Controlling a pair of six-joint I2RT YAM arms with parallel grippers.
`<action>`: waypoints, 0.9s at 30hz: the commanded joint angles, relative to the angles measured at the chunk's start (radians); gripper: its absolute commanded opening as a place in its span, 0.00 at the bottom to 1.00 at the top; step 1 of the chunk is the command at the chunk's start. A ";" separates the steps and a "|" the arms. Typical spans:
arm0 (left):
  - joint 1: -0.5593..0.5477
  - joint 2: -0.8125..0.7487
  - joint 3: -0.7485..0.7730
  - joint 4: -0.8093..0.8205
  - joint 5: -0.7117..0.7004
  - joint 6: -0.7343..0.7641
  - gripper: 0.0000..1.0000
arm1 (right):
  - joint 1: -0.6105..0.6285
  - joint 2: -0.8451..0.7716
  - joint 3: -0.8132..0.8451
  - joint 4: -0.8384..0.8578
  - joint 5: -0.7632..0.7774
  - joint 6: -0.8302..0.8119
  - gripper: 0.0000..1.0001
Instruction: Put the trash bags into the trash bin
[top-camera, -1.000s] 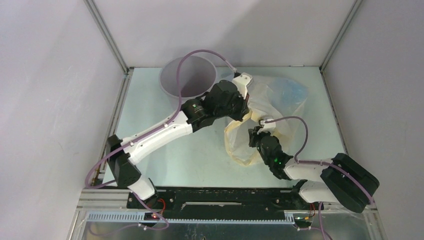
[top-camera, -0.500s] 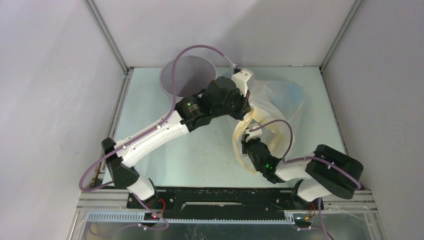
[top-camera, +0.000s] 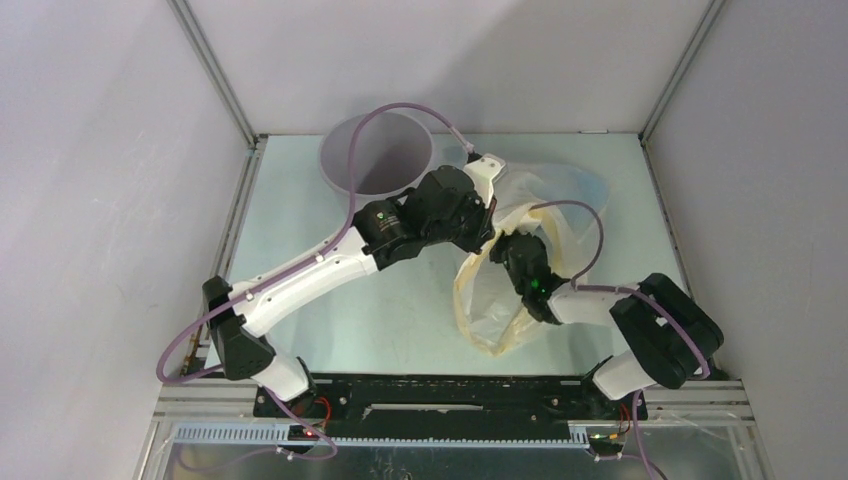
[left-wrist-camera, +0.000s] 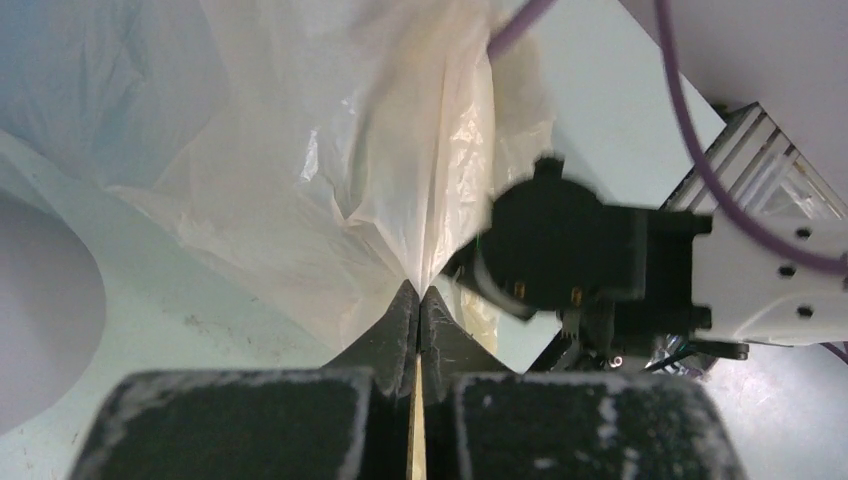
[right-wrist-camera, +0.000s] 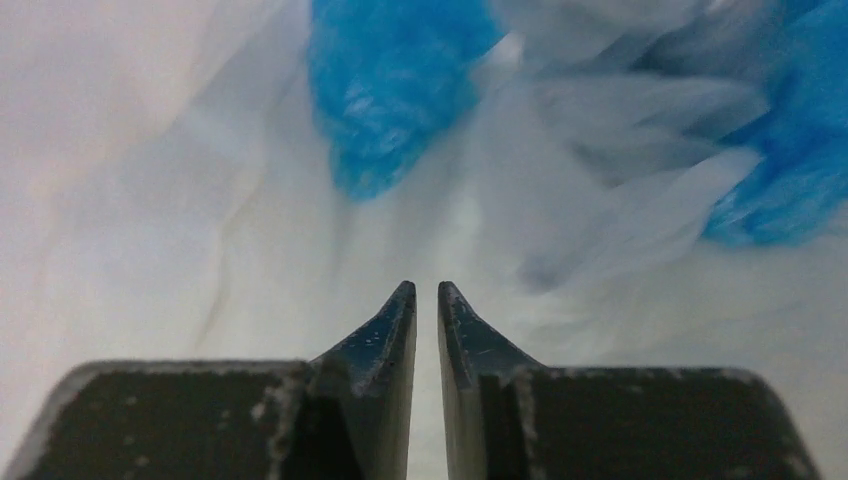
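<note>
The cream-yellow trash bag (top-camera: 478, 300) lies open on the table, its rim lifted at the back. My left gripper (top-camera: 488, 230) is shut on that rim; in the left wrist view the film (left-wrist-camera: 400, 150) fans out from the pinched fingertips (left-wrist-camera: 419, 291). My right gripper (top-camera: 508, 247) sits just right of the left one, at the bag's mouth. Its jaws (right-wrist-camera: 421, 287) stand a narrow crack apart with nothing between them, facing crumpled blue bags (right-wrist-camera: 390, 90) seen through pale film. Pale blue-grey bags (top-camera: 575, 190) lie behind. The grey trash bin (top-camera: 375, 152) stands upright at the back left.
Grey walls with metal frame posts (top-camera: 215, 70) close in the table on three sides. The right arm's wrist (left-wrist-camera: 560, 245) hangs close to the left fingertips. Purple cables (top-camera: 400, 105) loop above both arms, one over the bin.
My right arm swung from the bag's near rim back toward the left gripper, and its jaws parted slightly. The left gripper stayed shut on the bag, shifting only a little.
</note>
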 joint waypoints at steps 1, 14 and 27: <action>-0.007 -0.053 -0.013 -0.003 -0.055 -0.002 0.00 | -0.117 -0.043 0.089 -0.108 -0.043 0.138 0.22; -0.007 -0.010 0.057 -0.030 -0.086 0.030 0.00 | -0.214 0.105 0.323 -0.263 0.010 0.310 0.73; -0.007 0.013 0.051 -0.038 -0.128 0.056 0.00 | -0.239 0.200 0.376 -0.384 0.073 0.358 0.73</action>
